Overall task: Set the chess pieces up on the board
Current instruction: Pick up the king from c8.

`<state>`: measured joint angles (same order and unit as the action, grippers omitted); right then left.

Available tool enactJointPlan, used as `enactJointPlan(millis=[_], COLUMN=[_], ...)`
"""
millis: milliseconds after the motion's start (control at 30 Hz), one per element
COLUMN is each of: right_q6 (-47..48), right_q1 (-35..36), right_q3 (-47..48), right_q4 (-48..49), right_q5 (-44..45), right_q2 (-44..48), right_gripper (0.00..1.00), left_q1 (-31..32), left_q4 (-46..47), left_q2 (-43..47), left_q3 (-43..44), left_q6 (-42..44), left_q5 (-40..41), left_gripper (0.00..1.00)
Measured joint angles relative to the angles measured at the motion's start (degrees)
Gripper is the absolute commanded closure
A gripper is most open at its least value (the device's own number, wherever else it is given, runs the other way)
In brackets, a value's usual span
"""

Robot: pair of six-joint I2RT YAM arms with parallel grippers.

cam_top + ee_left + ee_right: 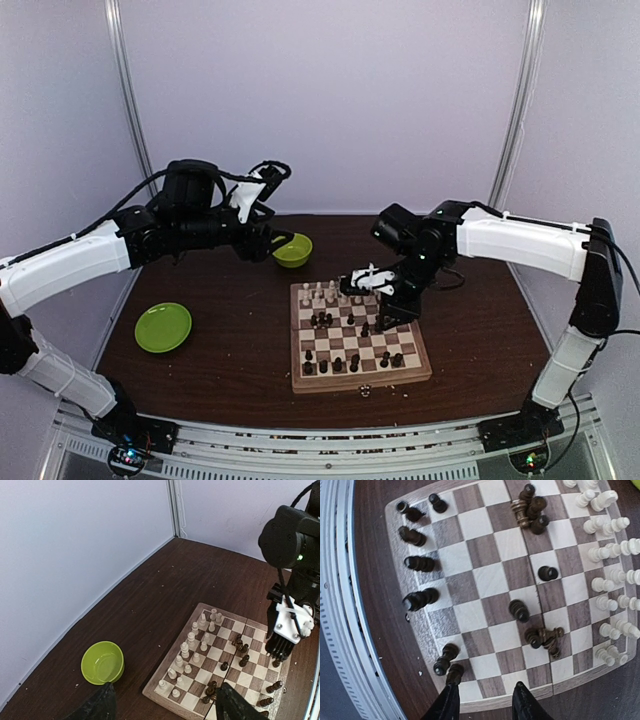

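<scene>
- The right pincer point(485, 687) is hanging over the right-hand rim of the board point(485, 580). Its fingers are pointing down, and its jaws are standing part-way apart with only board squares showing between them.
- The board is lying flat on the desk point(230, 350), its edges running nearly square to the desk's near edge.
- Two dark pieces point(445, 660) are standing just beside one fingertip, at the board's near-right corner.
- Ahead of the pincer, a heap point(545, 640) of dark pieces is lying toppled, long axes flat on the squares and crossing one another. A second heap point(527, 507) is lying beyond it, near the opposite rim.
- On the pincer's near side, further dark pieces are standing in a row along the near rank.
- On its far side, the cream pieces point(600, 585) are standing upright in two rows along the far edge.
- Bare squares are showing between the near row and the heaps, running straight ahead of the pincer.
- The left pincer point(164, 692) is hanging above the desk with jaws wide, gripping nothing. The lime-green bowl point(102, 662) is sitting near one finger, and the board's corner is showing under the gap.
</scene>
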<state>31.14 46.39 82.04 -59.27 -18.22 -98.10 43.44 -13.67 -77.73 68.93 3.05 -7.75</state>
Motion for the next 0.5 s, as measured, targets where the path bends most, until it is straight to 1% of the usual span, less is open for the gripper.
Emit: enactJointPlan(millis=[67, 167, 500], right_q6=[1.4, 3.2, 5.2], right_q1=[0.5, 1.7, 5.2], right_q3=[-2.9, -5.4, -5.9], right_q4=[0.0, -0.1, 0.2], right_q5=[-0.9, -1.6, -1.5], right_q2=[1.9, 2.2, -0.8], right_gripper=[0.62, 0.61, 0.62], left_q1=[0.0, 0.0, 0.0], left_q4=[-0.1, -0.2, -0.2], left_q2=[0.0, -0.1, -0.2], left_q3=[0.0, 0.1, 0.2], left_q6=[0.0, 0.0, 0.0], left_q5=[-0.1, -0.4, -1.0], left_gripper=[0.3, 0.31, 0.3])
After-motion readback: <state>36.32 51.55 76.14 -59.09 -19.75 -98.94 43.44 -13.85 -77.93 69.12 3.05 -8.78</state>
